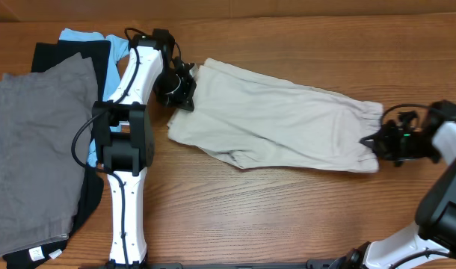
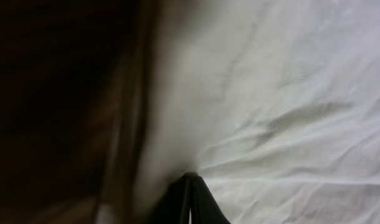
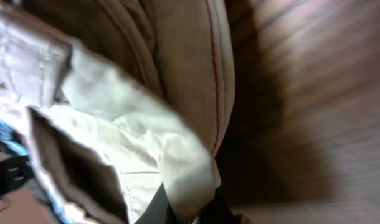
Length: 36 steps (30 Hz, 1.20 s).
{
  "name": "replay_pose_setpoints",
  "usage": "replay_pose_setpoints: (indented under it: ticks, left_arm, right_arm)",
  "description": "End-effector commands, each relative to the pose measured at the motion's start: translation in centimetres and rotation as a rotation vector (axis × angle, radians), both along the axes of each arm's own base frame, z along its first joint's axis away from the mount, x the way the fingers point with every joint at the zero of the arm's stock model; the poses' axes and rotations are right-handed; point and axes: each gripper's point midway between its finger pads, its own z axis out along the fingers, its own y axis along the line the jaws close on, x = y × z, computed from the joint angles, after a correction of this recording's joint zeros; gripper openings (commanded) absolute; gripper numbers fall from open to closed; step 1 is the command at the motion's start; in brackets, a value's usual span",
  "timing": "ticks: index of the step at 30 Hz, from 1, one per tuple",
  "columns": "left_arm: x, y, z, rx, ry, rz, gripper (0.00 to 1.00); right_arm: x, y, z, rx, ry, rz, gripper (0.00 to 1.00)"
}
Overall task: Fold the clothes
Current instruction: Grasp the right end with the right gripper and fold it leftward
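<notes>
The pale beige shorts [image 1: 280, 123] lie stretched across the middle of the wooden table, running left to right. My left gripper [image 1: 189, 96] is shut on the shorts' left end; in the left wrist view the closed fingertips [image 2: 191, 183] pinch the pale cloth [image 2: 289, 106]. My right gripper [image 1: 371, 142] is shut on the gathered right end; in the right wrist view a fold of beige fabric [image 3: 152, 124] with stitched seams sits between the fingers [image 3: 190, 208].
A pile of other clothes lies at the left: dark grey shorts [image 1: 34, 149], a black garment [image 1: 71, 56] and a light blue garment [image 1: 86, 37]. The left arm's white links [image 1: 127, 202] stand beside the pile. Bare wood [image 1: 288, 217] lies in front of the shorts.
</notes>
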Motion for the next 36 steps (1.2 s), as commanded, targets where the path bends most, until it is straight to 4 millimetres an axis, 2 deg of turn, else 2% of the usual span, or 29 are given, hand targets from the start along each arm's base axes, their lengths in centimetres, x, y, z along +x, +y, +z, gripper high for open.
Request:
replay_pose_setpoints:
  ticks: [1,5,8,12,15,18,27,29,32,36]
  left_arm:
    - [-1.2,0.4,-2.5,0.081,0.072,0.010,0.04]
    - [-1.8,-1.3,-2.3,0.074,0.091,0.010,0.04]
    - [-1.8,-2.5,-2.4,0.074,0.081,-0.004,0.04]
    - [-1.7,-3.2,-2.5,0.075,0.069,-0.006,0.04]
    - [-1.5,-3.4,-2.5,0.074,0.064,-0.002,0.04]
    - [-1.5,-3.4,-2.5,0.074,0.063,-0.001,0.04]
    - [-1.1,-3.5,-2.5,0.070,0.046,-0.001,0.04]
    - [-1.0,-3.5,-2.6,0.069,0.041,-0.001,0.04]
    - [-0.9,-3.5,-2.6,0.069,0.039,-0.001,0.04]
    - [-0.9,-3.5,-2.6,0.069,0.038,-0.001,0.04]
  right_arm:
    - [0.9,-4.0,3.4,-0.088,-0.102,0.019,0.04]
    - [0.7,-4.0,5.9,-0.096,-0.114,0.050,0.04]
    - [1.3,-2.5,7.8,-0.106,-0.142,0.092,0.04]
    - [2.4,1.2,10.4,-0.126,-0.196,0.165,0.04]
    - [3.5,5.3,12.4,-0.138,-0.248,0.226,0.04]
    - [4.6,9.1,13.2,-0.170,-0.266,0.259,0.04]
    - [8.2,21.7,12.4,-0.302,-0.343,0.311,0.04]
    - [9.0,25.6,11.4,-0.295,-0.380,0.342,0.04]
    - [9.9,29.3,9.5,-0.256,-0.391,0.345,0.04]
    - [10.6,32.7,7.8,-0.213,-0.416,0.355,0.04]
